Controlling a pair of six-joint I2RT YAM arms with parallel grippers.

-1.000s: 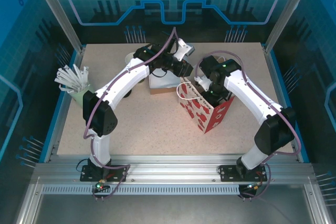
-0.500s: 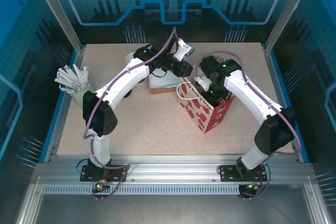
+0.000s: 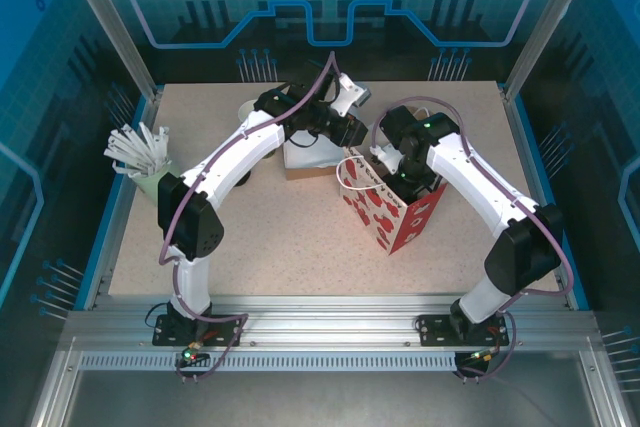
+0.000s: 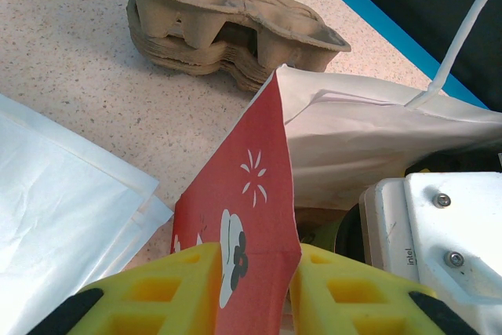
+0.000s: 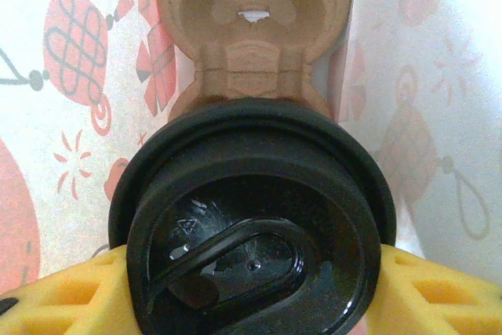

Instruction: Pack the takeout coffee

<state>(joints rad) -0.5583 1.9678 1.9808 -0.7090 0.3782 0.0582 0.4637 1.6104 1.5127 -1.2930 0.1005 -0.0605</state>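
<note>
Well, from where I stand the packing looks mostly done, though not finished. Nearest on the speckled table (image 3: 270, 247) stands the red paper bag (image 3: 390, 212), upright with its mouth open. The right gripper (image 5: 251, 292) is down inside it, its yellow fingers (image 5: 55, 292) pinching the takeout coffee (image 5: 252, 217) from both sides just under its black lid (image 5: 329, 162). So the cup is already inside the bag's walls. Below it on the bag's floor lies a brown pulp cup tray (image 5: 255, 45). I can't tell whether the cup's base has reached a pocket of that tray or hangs just above it.

At the bag's far left corner the left gripper (image 4: 251, 296) has its jaws pressed onto the red rim, holding the mouth open. Flat white paper (image 4: 63, 194) lies just beside that corner. Farther back sits a stack of pulp trays (image 4: 227, 33), apart from the bag.

What's left, I'd say, is to seat the cup, let go of it, lift the right arm out, and free the rim. The likely risk is the cup tipping if it's released before it sits in a pocket.
</note>
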